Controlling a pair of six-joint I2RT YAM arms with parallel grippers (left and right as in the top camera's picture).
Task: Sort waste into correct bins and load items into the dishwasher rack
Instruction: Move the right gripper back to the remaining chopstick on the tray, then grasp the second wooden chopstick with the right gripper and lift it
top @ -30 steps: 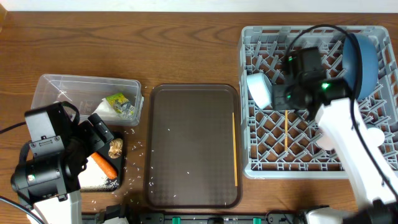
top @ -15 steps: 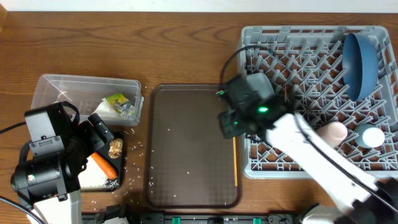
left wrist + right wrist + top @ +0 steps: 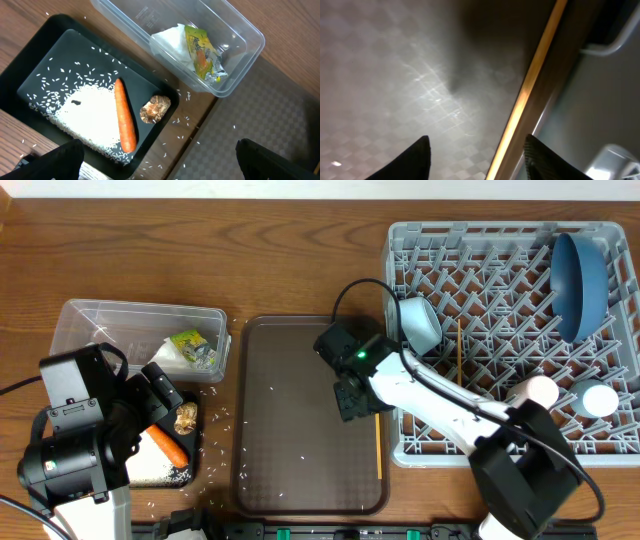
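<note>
My right gripper (image 3: 352, 396) is open low over the right edge of the dark brown serving tray (image 3: 300, 420). In the right wrist view its fingers (image 3: 482, 161) straddle a wooden chopstick (image 3: 532, 92) lying along that edge, which also shows from overhead (image 3: 378, 425). A second chopstick (image 3: 459, 365) lies in the grey rack (image 3: 490, 442), with the white bowl (image 3: 418, 323), blue plate (image 3: 578, 272), pinkish cup (image 3: 540, 390) and light-blue cup (image 3: 600, 400). My left gripper (image 3: 160, 167) is open and empty above the black tray (image 3: 50, 60), which holds the carrot (image 3: 125, 120), brown lump (image 3: 155, 108) and rice (image 3: 85, 117).
The clear tub (image 3: 240, 30) behind the black tray holds the yellow-green wrapper (image 3: 204, 54) and white paper (image 3: 170, 41); I cannot make out a separate foil ball. Loose rice grains lie on the table between the black tray and the serving tray.
My right arm has left the rack and swung left and down to the serving tray's right edge, over the chopstick. My left arm has not moved.
</note>
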